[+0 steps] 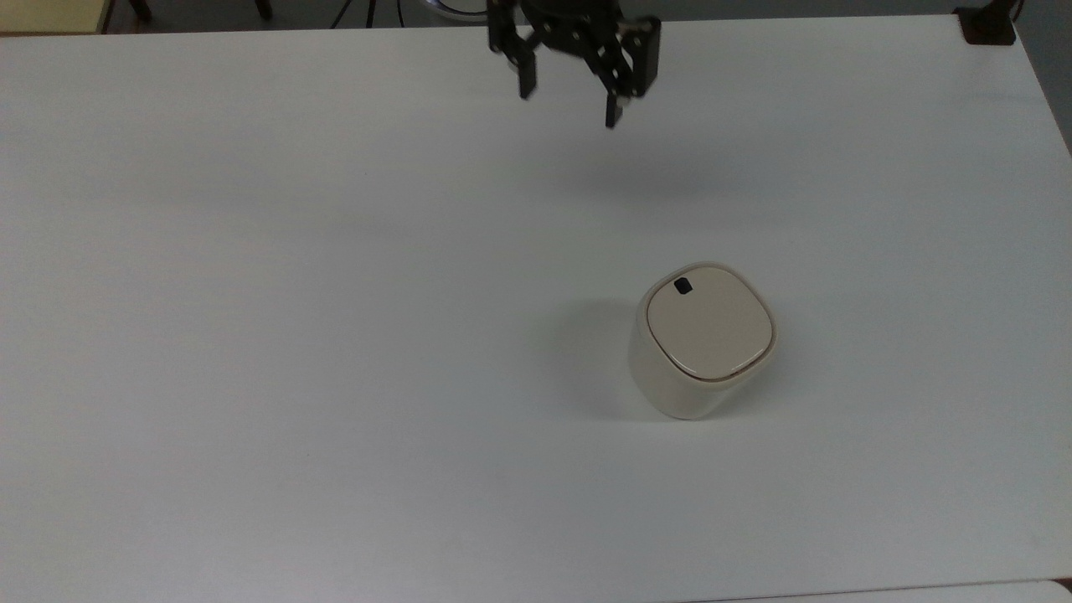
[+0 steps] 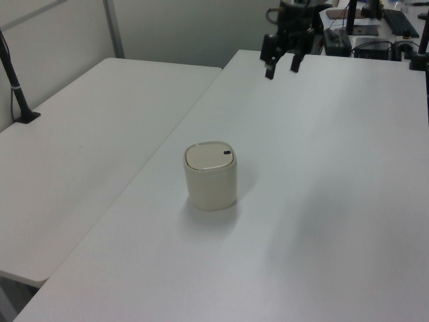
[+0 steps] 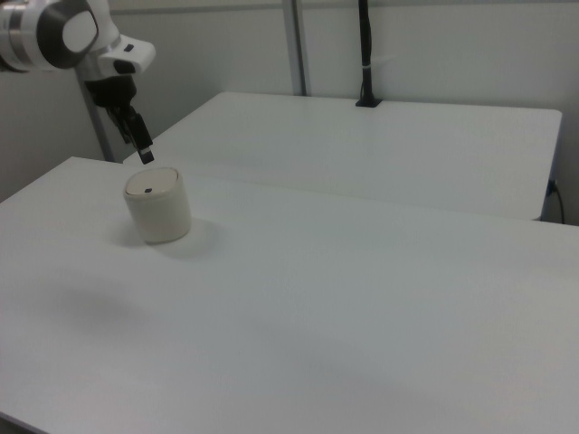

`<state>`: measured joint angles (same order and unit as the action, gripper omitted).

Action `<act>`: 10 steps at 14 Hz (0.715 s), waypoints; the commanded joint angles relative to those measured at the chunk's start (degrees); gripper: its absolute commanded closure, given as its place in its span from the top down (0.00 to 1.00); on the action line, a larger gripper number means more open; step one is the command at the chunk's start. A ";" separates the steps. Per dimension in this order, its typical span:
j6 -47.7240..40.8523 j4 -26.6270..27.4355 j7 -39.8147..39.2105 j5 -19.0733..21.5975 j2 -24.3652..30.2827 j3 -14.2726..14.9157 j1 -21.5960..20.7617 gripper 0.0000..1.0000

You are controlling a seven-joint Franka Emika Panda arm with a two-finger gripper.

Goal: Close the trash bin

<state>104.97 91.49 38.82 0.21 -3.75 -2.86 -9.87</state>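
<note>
- The bin (image 1: 702, 343) stood upright on the white table (image 1: 293, 335), toward the top view's right and a little below the middle.
- Its lid (image 1: 708, 322) lay flat and shut, flush inside the rim, with no gap visible.
- A small black mark (image 1: 682, 286) sat near the lid's upper-left corner in the top view; in the left view the same mark (image 2: 227, 153) was at the lid's right edge.
- In the left view the bin (image 2: 210, 176) was near the middle of the table (image 2: 322, 201); in the right view it (image 3: 157, 206) stood toward the right view's left, on the near table (image 3: 317, 316).
- The gripper (image 1: 569, 100) hung at the top edge of the top view, well apart from the bin and above the table's far side.
- Its two fingers were spread apart and held nothing; one black fingertip (image 1: 612, 113) pointed down at the table.
- In the left view the gripper (image 2: 281, 66) was raised over the table's far end, with its fingers apart.
- In the right view the gripper (image 3: 143, 154) appeared just above and to the left of the bin, without touching it, below the arm's white wrist (image 3: 63, 34).
- A second white table (image 2: 87, 134) stood beside the first, on the left view's left.
- A black post (image 3: 365, 54) was clamped to the far table in the right view.
</note>
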 commanded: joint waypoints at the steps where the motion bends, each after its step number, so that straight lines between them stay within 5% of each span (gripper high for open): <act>1: -9.40 2.46 -12.85 1.28 6.02 -0.30 4.50 1.00; 10: -11.98 1.85 -35.55 2.60 7.89 0.66 11.98 1.00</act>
<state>92.89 91.95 10.42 1.64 3.06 -2.77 1.36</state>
